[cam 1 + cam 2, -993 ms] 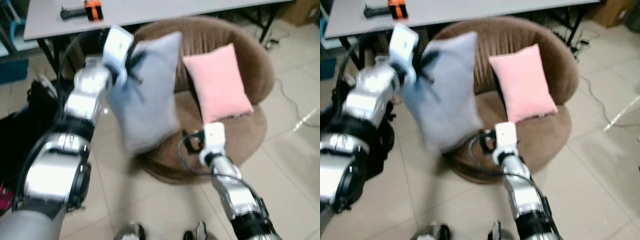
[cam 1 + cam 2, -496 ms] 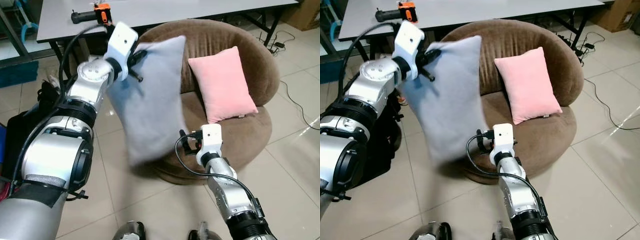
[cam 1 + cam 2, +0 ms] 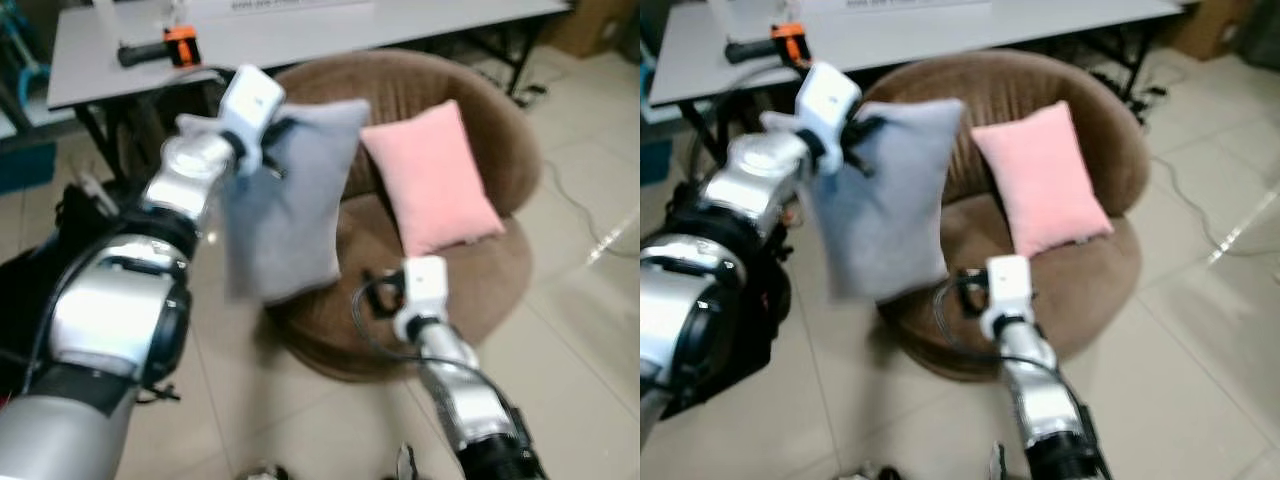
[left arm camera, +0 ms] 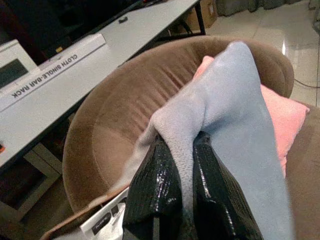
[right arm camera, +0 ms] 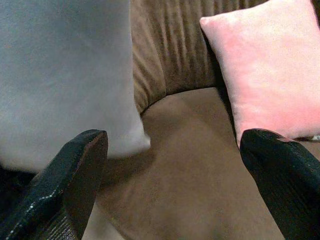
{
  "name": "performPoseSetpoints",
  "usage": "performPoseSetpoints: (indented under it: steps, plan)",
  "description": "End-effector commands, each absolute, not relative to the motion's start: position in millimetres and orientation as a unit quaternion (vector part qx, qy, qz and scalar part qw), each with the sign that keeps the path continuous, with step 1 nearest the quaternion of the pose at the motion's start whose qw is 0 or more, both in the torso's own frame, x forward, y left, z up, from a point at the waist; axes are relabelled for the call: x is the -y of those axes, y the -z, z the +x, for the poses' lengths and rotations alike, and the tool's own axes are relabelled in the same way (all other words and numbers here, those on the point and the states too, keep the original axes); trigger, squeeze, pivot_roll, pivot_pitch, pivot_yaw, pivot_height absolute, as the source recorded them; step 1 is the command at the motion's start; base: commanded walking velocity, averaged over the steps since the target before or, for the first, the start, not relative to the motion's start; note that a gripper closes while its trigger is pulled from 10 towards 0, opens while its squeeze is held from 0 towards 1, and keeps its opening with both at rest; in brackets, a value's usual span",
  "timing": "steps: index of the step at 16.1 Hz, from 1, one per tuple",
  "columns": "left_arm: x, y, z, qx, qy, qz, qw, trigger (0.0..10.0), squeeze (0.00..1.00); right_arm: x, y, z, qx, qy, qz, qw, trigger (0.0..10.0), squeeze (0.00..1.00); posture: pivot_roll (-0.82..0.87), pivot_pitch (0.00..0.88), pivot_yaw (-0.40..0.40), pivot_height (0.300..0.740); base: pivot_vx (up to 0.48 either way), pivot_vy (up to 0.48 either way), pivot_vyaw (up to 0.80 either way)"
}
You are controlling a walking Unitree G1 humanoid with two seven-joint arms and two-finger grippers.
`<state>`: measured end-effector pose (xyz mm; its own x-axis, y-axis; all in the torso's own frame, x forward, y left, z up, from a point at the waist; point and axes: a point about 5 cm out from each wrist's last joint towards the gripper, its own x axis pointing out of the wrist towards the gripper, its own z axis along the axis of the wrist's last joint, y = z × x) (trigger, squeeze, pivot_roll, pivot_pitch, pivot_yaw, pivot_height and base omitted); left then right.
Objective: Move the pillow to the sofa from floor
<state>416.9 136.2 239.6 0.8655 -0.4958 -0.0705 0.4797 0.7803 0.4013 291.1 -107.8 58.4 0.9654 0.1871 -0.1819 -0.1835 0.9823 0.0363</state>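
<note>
Since half a second ago the grey pillow, pinched at its top edge by the left gripper, has swung nearer the sofa, hanging long-axis down over its 9 o'clock rim, while the right gripper waits spread wide below.

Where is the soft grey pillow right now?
The soft grey pillow hangs pinched in the left gripper, at the left edge of the round brown sofa, beside the pink pillow.
</note>
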Motion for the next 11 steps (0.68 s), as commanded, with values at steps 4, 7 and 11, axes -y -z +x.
performPoseSetpoints:
  steps: [4,7,11]
  plan:
    - [-144.7,-256.1,419.2,0.046,0.234,0.210,0.948,0.0,0.00,95.5,-62.0,290.6,-0.084,-0.110,0.010,0.990,10.0,0.00,-0.11,0.105,0.051,0.740,0.466,0.000,0.00]
    - [-145.2,-256.2,419.4,0.046,0.232,0.211,0.948,0.0,0.00,95.7,-61.4,290.2,-0.087,-0.111,0.015,0.990,10.0,0.00,-0.11,0.107,0.052,0.740,0.472,0.000,0.00]
    - [-146.2,-252.4,419.5,0.038,0.226,0.216,0.949,0.0,0.00,113.4,-82.7,282.7,-0.076,-0.121,0.011,0.990,10.0,0.00,-0.11,0.115,0.059,0.740,0.458,0.000,0.00]
